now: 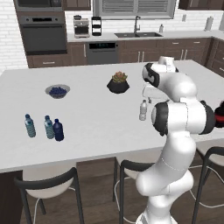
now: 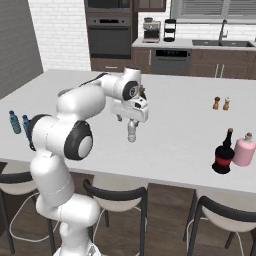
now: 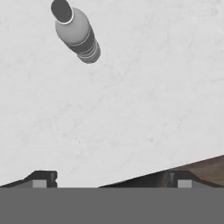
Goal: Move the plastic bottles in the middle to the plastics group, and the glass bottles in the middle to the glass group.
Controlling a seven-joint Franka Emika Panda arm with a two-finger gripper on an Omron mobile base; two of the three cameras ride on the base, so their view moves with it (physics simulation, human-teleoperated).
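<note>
Gripper (image 2: 131,120) hangs above the white island counter (image 1: 96,127), fingers spread apart with nothing between them; in the hand view the two tips sit wide at the bottom edge. The clear greyish bottle (image 3: 76,31) stands upright on the counter just below and slightly off the gripper's axis: in the hand view it sits well up and left of centre, so the hand isn't lined up yet. The navy bottle (image 1: 58,130) already stands touching or just beside the two teal water bottles (image 1: 30,126) at the left end, and the dark red bottle (image 2: 223,156) is next to the pink vessel (image 2: 244,150) at the right end, so my read is the clear one is the last to move. To do the grasp well: shift the hand until the dark grey cap sits midway between the tips, then descend straight and close on the body below the shoulder, not the cap. It's slim and light, so an off-centre finger will likely tip it. Carry it left and set it beside the teal pair.
</note>
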